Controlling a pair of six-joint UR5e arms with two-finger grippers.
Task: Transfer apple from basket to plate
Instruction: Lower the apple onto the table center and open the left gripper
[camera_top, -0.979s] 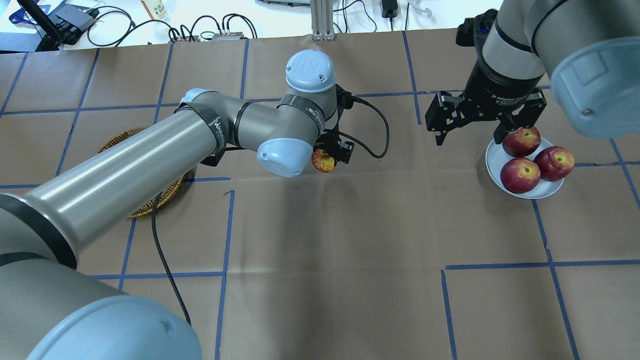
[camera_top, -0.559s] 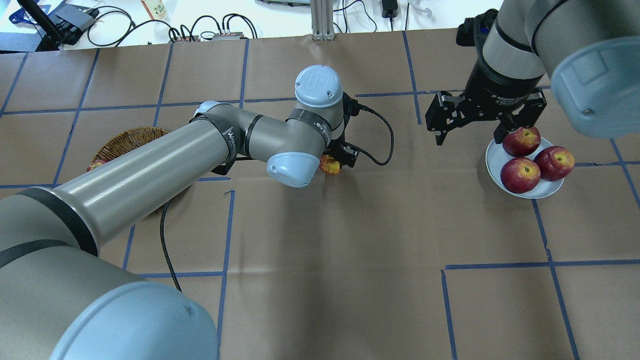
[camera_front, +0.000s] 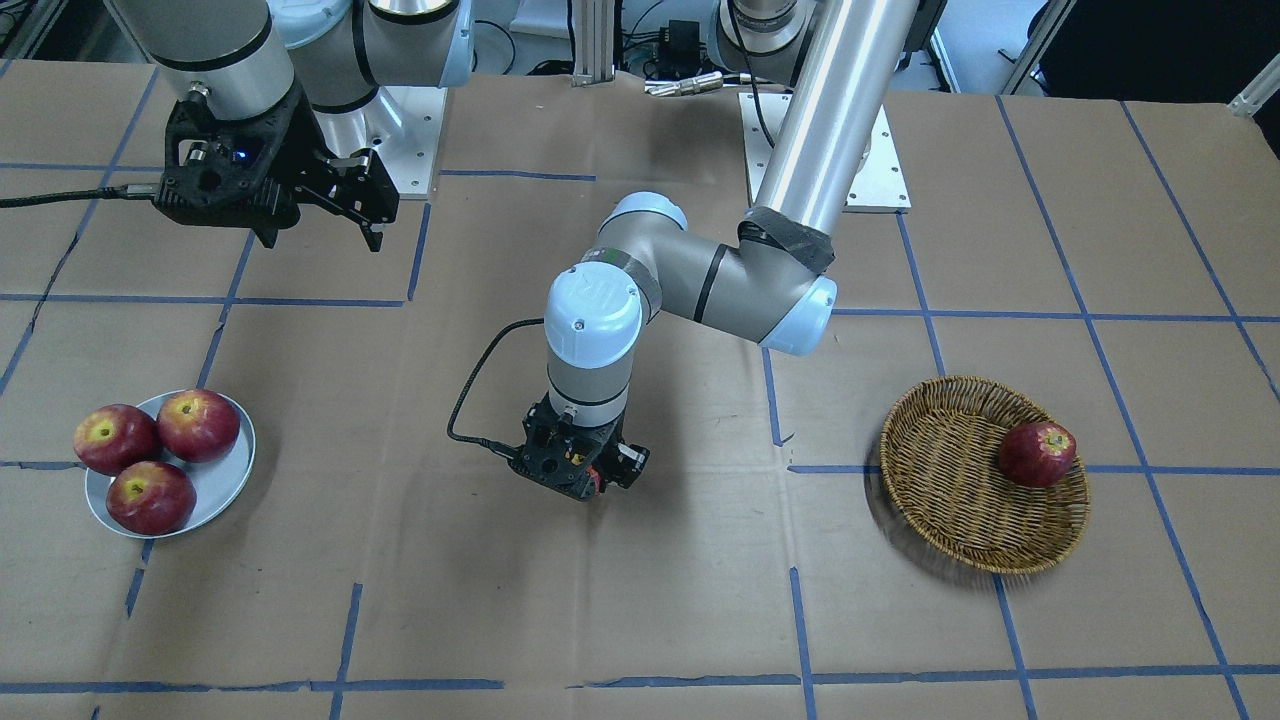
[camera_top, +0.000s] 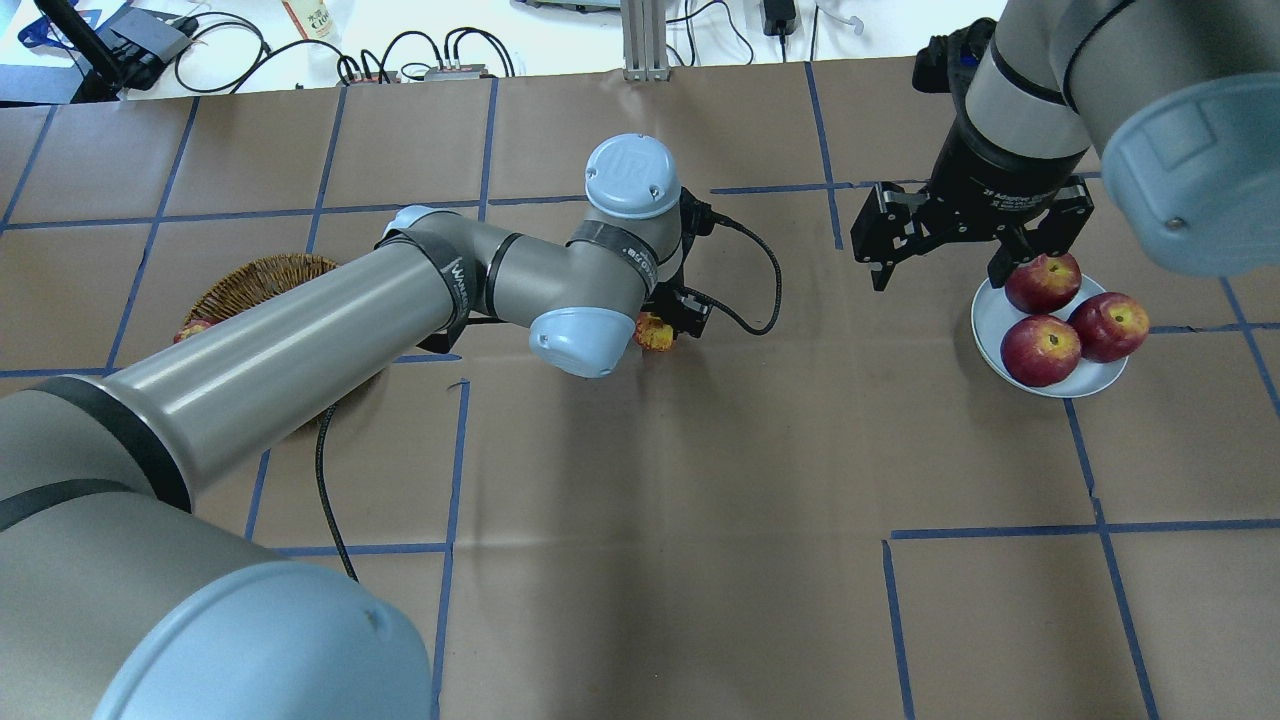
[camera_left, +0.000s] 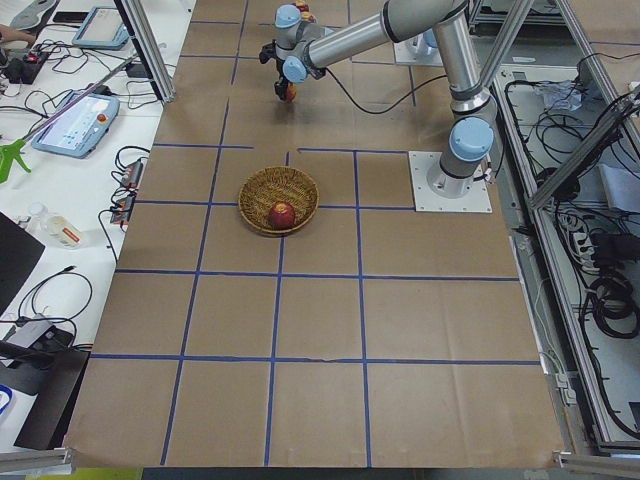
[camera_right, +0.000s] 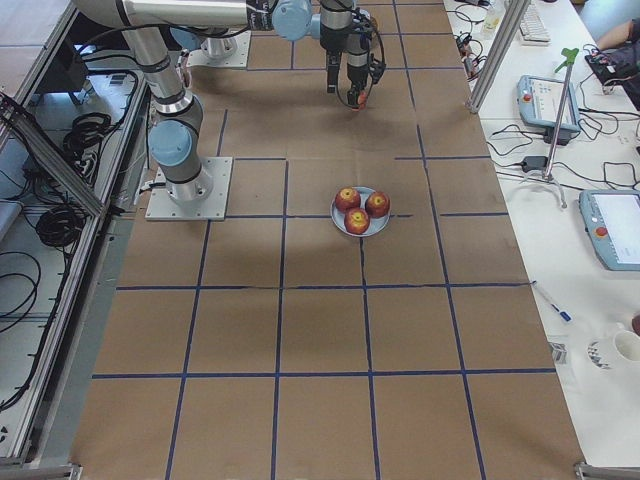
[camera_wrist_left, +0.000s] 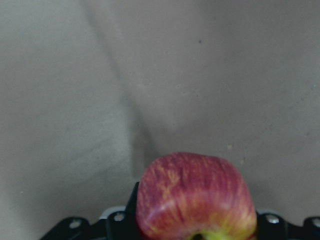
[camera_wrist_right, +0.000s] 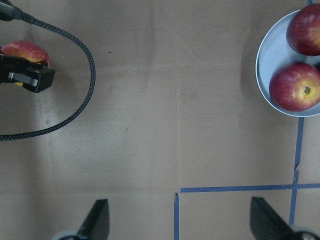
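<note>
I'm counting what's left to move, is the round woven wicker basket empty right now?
Not empty: one dark red apple lies inside the wicker basket, toward one side, seen in the front-facing and left views.

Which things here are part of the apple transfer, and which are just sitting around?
In the job: apple, clamped in left end effector; basket; plate.
Just lying about: three apples on the plate; dark red apple in the basket; open right end effector.

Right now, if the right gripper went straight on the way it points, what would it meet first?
The right gripper points down; it would probably meet bare table, beside the plate.
</note>
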